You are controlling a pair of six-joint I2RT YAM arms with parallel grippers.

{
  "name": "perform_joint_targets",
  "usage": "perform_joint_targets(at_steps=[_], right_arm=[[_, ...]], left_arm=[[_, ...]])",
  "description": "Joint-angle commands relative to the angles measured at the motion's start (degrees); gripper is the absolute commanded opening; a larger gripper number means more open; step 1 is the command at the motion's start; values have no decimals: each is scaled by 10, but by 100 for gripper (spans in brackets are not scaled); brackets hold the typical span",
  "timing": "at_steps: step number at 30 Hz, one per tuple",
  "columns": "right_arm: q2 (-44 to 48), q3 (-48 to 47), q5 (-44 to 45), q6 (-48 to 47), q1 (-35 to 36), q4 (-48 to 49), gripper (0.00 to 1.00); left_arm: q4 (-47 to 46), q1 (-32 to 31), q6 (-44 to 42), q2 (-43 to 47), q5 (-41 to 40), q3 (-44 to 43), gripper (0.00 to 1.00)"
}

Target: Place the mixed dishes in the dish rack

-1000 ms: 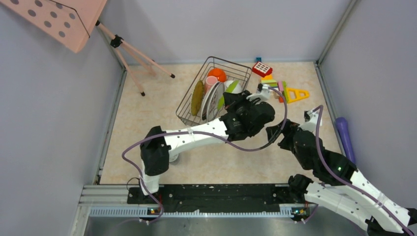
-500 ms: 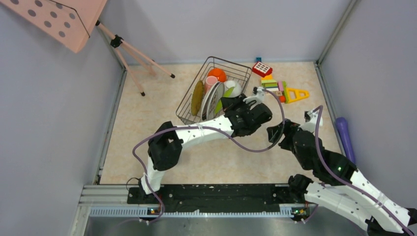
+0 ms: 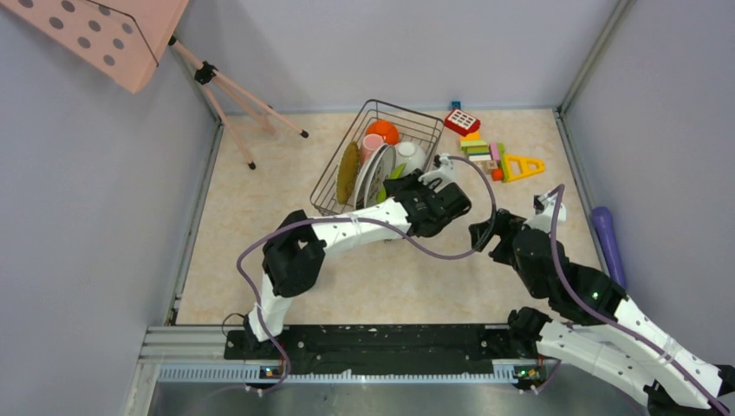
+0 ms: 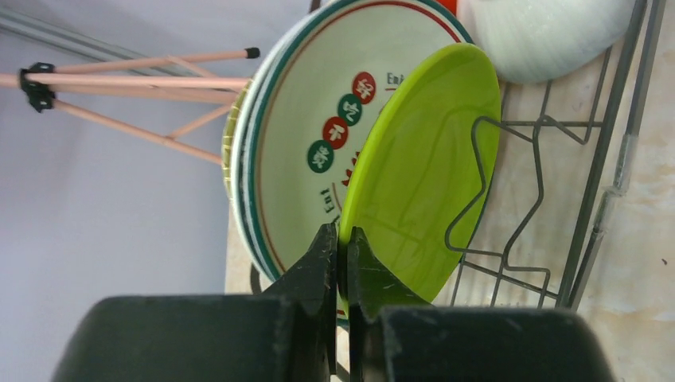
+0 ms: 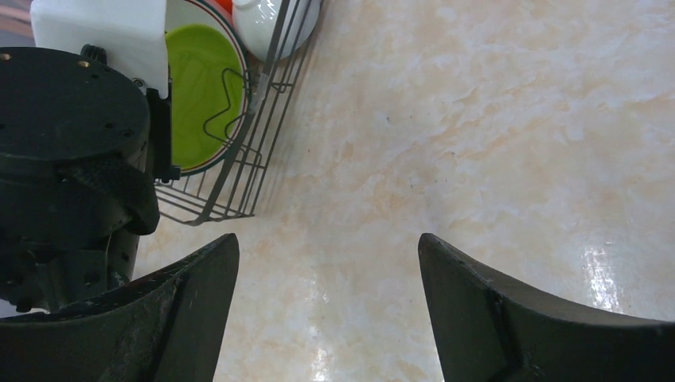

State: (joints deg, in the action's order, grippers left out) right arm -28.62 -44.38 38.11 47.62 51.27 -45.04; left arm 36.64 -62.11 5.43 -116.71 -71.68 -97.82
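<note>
Plate goes home: over the last second my left arm has moved mainly downwards over the pale marbled worktop [image 5: 493, 127]. The round lime-green plastic plate [image 4: 422, 159] it carries has sunk from a tilt above the wires to stand on edge inside the rectangular dark wire dish rack [image 3: 407, 110]. It stands just beside the larger white plate with the green-and-red rim [image 4: 318, 119].

I judge this plate as good as loaded, with only the release left. The left gripper [image 4: 338, 235] has its jaws pressed almost together on the plate's near rim, as far as the wrist view shows, so nothing has been let go yet.

The rack stands towards the middle of the worktop's far edge. It also holds the round woven straw mat [image 3: 347, 172], the orange bowl [image 3: 382, 131], the pink cup [image 3: 373, 144] and one white bowl [image 4: 549, 32]. I see no dish lying out on the worktop.

The left forearm runs diagonally from the near left base to the rack's near right side, wrist turned so the jaws point in among the prongs. The right gripper [image 5: 326, 239] hangs with its jaws spread wide and empty over bare worktop, just off the rack's near right corner.
</note>
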Motion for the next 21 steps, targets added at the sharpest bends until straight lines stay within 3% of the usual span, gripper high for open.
perform_joint_targets(at_steps=[1, 4, 8, 11, 17, 21], right_arm=[[0, -32, -2, -9, 5, 19, 82], [1, -33, -3, -8, 5, 16, 89], [3, -33, -3, -7, 5, 10, 93], [4, -32, -4, -5, 6, 11, 94], [3, -32, -8, -6, 5, 12, 94], [4, -33, -5, -6, 6, 8, 94]], left_arm=[[43, 20, 61, -10, 52, -19, 1], [89, 38, 105, -11, 108, -41, 10], [125, 43, 116, -15, 113, -61, 41], [144, 43, 123, -11, 111, -72, 53], [146, 42, 117, 16, 107, -77, 55], [135, 30, 117, 52, 150, -72, 56]])
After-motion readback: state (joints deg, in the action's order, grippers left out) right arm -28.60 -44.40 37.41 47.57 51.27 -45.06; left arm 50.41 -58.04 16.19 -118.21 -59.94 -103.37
